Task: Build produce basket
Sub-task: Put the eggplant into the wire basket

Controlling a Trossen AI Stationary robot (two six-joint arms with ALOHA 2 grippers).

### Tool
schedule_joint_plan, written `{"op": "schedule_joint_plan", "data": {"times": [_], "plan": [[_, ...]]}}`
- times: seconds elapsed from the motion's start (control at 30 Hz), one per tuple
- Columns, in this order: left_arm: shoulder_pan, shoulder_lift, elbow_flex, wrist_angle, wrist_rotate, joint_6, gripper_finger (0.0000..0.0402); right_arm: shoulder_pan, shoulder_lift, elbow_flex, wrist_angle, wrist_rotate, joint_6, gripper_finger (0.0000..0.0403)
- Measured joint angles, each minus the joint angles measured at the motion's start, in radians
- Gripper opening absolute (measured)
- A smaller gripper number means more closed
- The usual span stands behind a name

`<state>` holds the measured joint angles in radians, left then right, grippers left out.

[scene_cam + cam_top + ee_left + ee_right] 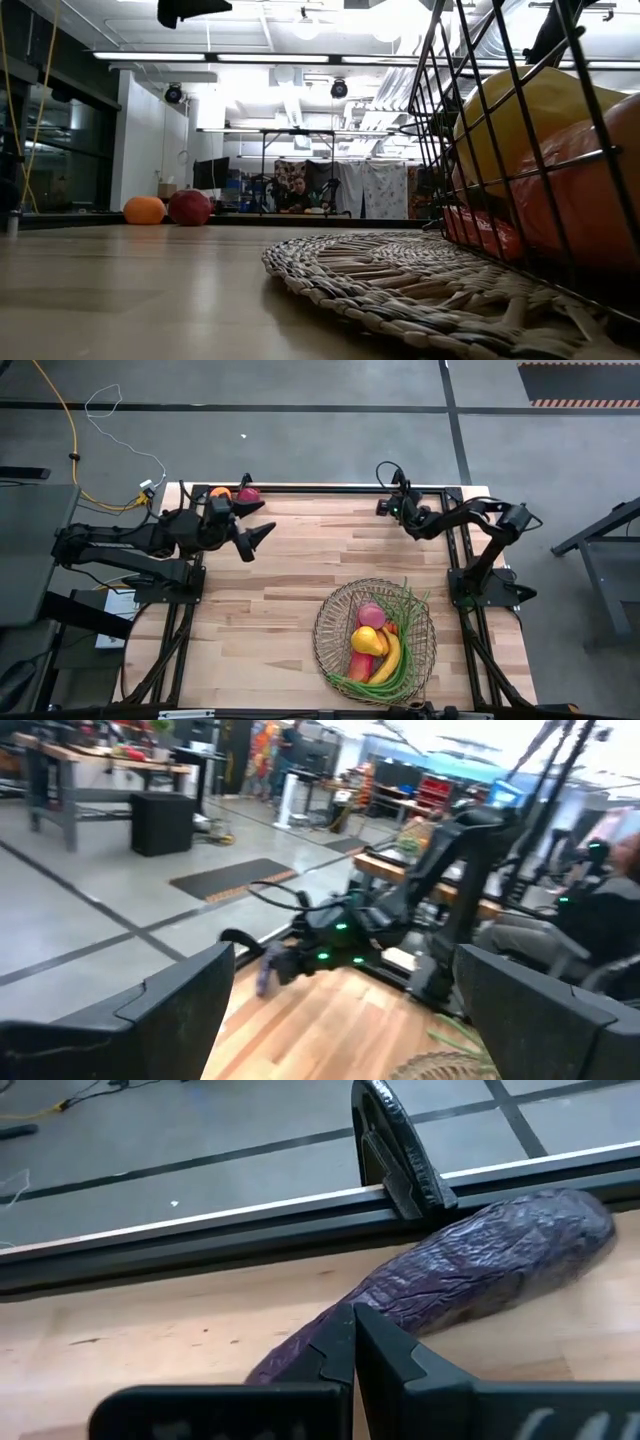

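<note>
A: Left gripper (256,518) – fingers spread wide, nothing between them, up off the table (270,620) near the far left corner.

B: Anything close to it?

A: Orange (220,492) and dark red apple (248,494) sit side by side just behind it at the far edge. Low view shows both resting on the wood, orange (144,210) touching or nearly touching the apple (189,207).

B: Right gripper?

A: Right gripper (385,507) at the far right edge, fingers pressed fully together, holding nothing. Wrist cam: closed tips (352,1342) sit over a purple eggplant (470,1278) lying on the table along the frame rail (200,1230). Can't tell if tips touch it.

B: Basket?

A: Basket (330,615) is well in front of the right gripper, toward the near edge, and far from the left one. Sits on a woven mat (400,280).

B: Contents?

A: Pink peach (371,614), yellow pear (367,641), banana (389,658), red-yellow mango (360,664), long green beans (410,605) draped over the side nearest the right arm's base. Low view: basket wires (500,100) right up close, yellow and red fruit behind them.

B: Room?

A: Person (297,195) seated far back past the table.
</note>
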<state>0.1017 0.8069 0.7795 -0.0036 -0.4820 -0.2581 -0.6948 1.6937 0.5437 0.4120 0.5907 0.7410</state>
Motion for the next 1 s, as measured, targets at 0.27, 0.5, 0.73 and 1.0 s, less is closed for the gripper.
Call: {"op": "schedule_joint_plan", "data": {"times": [0.27,0.5,0.73,1.0], "plan": [[0.003,-0.004,0.0,-0.008,0.028,0.027,0.0365,-0.006,0.017,0.002,-0.019,-0.059,0.002,0.0],[0.003,-0.004,0.0,-0.007,0.022,0.033,0.0365,0.021,0.024,-0.004,-0.04,-0.19,0.019,0.0],[0.003,-0.004,0.0,-0.007,0.012,0.063,0.0365,0.15,0.018,0.0,-0.09,-0.209,0.09,0.0],[0.003,-0.016,0.0,0.0,-0.005,0.097,0.0365,0.264,-0.142,-0.001,-0.174,-0.109,0.126,0.0]]}}
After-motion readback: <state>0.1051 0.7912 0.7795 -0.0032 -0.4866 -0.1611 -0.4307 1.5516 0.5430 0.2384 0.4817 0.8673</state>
